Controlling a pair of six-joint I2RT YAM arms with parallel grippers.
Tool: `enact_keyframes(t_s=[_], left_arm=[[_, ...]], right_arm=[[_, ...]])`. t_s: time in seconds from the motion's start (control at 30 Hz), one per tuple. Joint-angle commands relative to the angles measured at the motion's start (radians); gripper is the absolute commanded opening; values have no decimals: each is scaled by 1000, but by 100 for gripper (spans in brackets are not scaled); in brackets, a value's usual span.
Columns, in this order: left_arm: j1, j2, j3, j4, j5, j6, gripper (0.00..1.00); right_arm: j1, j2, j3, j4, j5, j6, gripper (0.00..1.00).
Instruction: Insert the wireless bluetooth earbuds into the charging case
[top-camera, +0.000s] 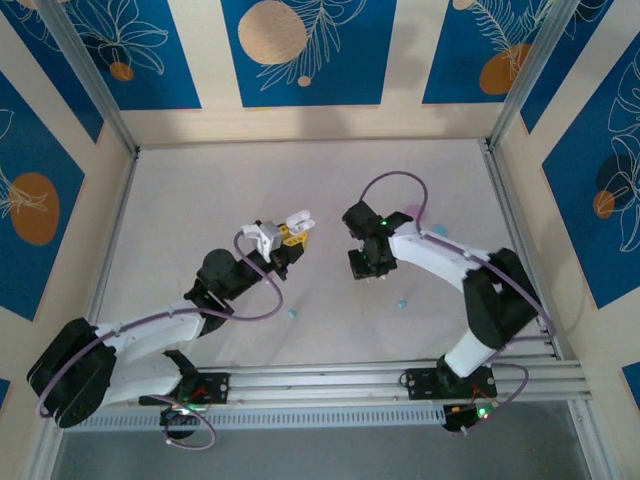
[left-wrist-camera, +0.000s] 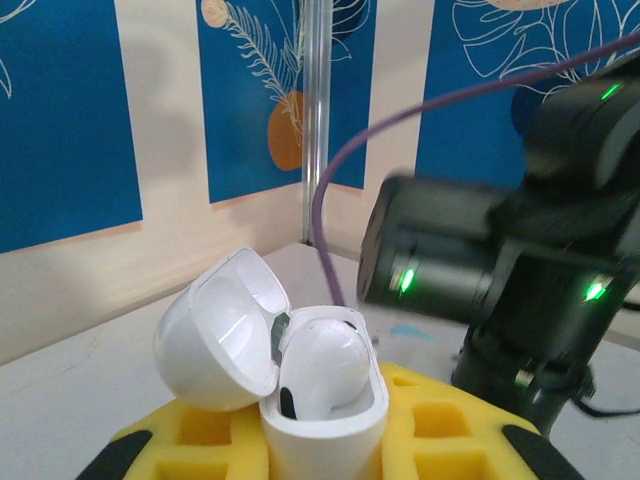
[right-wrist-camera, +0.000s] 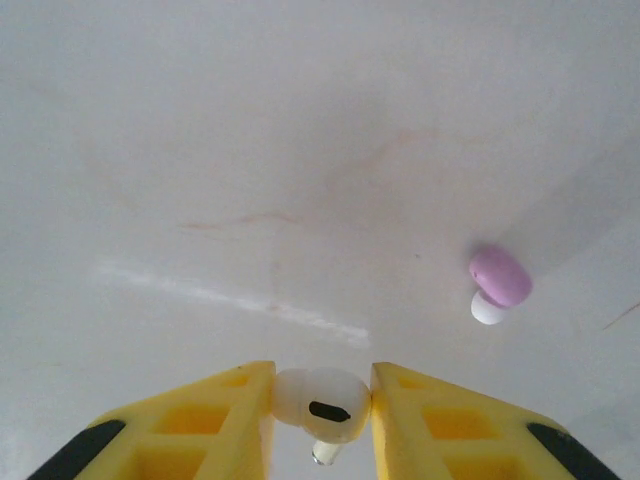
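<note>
Above the middle of the tabletop (top-camera: 300, 180), hold the left end effector (top-camera: 283, 240) clamped tight on the base of the white charging case (left-wrist-camera: 325, 425), lid (left-wrist-camera: 225, 335) swung open, one white earbud (left-wrist-camera: 325, 365) already seated inside. Just to the right, bring over the second white earbud (right-wrist-camera: 322, 398), pinched at a narrow gap between the yellow pads (right-wrist-camera: 210, 420) of the right end effector (top-camera: 366, 262). Line up the stem with the vacant well before lowering. Cannot tell from these views how much of that well lies bare beside the seated bud, so go slowly. Come in from above, clear of the raised lid. Press down only until seated, then release with a small opening so as not to knock the first bud. Hold the case level and steady throughout. Leave for later the pink earbud (right-wrist-camera: 500, 277) lying on the tabletop near the right end effector, and the two teal earbuds (top-camera: 402, 302) on the near part.
</note>
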Motion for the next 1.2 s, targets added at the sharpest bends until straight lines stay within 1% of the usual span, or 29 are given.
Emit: enact_keyframes(t_s=[0.0,0.2,0.4,0.53,0.73,0.87,1.17], left_arm=[[-5,9,36,52,22,-20,0],[-5,29,44,64,41,-30,0],[-4,46,47,85,55,-40,0],[-5,47,51,89,58,-41,0],[-5,45,52,89,68,-40,0],[-5,48,53,94,76,-45,0],[-5,50,52,110,78,-55,0]], right_arm=[[21,-144,40,60,24,-29,31],[50,-327,68,193,18,-60,31],[112,-402,104,338,3,-93,31],[151,-393,124,404,-26,-110,31],[176,-348,154,438,-59,-113,31],[179,-328,155,471,-84,-108,31],[179,-280,152,468,-111,-109,31]])
